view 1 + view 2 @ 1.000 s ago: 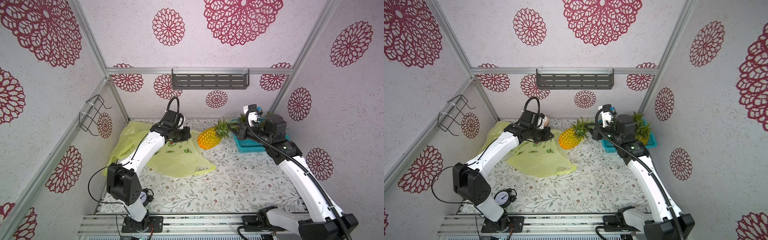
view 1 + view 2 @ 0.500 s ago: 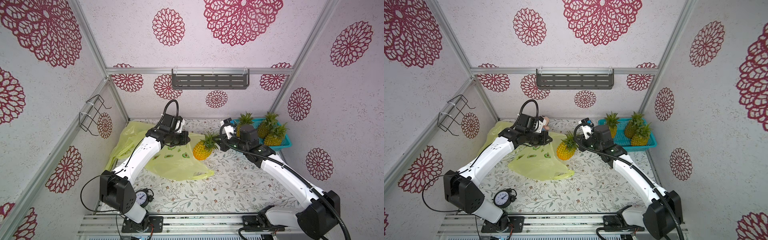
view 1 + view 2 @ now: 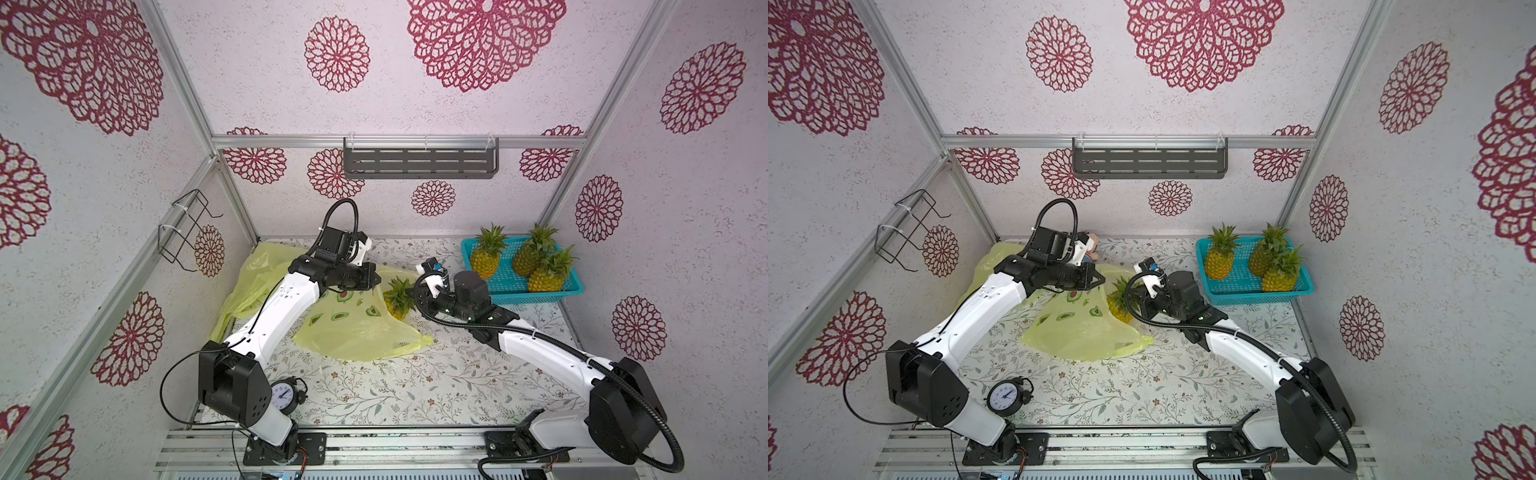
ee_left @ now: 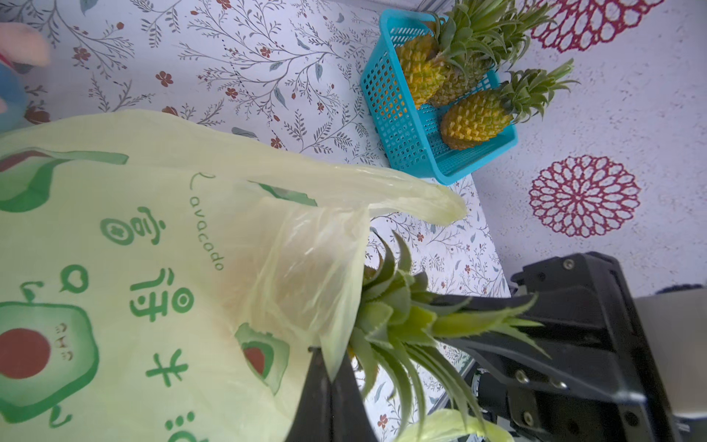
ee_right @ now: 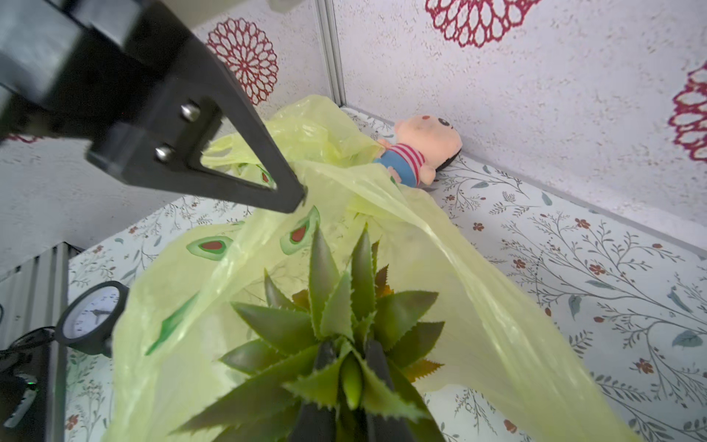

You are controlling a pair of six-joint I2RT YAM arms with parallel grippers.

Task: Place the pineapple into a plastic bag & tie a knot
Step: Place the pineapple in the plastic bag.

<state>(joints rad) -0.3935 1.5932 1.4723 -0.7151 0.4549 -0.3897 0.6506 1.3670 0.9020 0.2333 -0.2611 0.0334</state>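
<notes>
Insertion stage: pineapple point(image 3: 398, 296) partly inside plastic bag point(image 3: 353, 330)
Left claw point(image 3: 375, 279) is closed on the bag's upper rim, holding the mouth raised; right claw point(image 5: 350, 356) is closed narrow on the leafy crown, fruit body pointing into the mouth. In both top views the pineapple lies at the bag's 2 o'clock edge, near desk point(image 3: 415, 386) centre; body under the film, crown outside. The basket point(image 3: 511, 294) at the desk's 2 o'clock holds three spare pineapples point(image 3: 484, 262). Knot not yet started. Remaining, as judged: push fully in, release, gather handles, tie knot
</notes>
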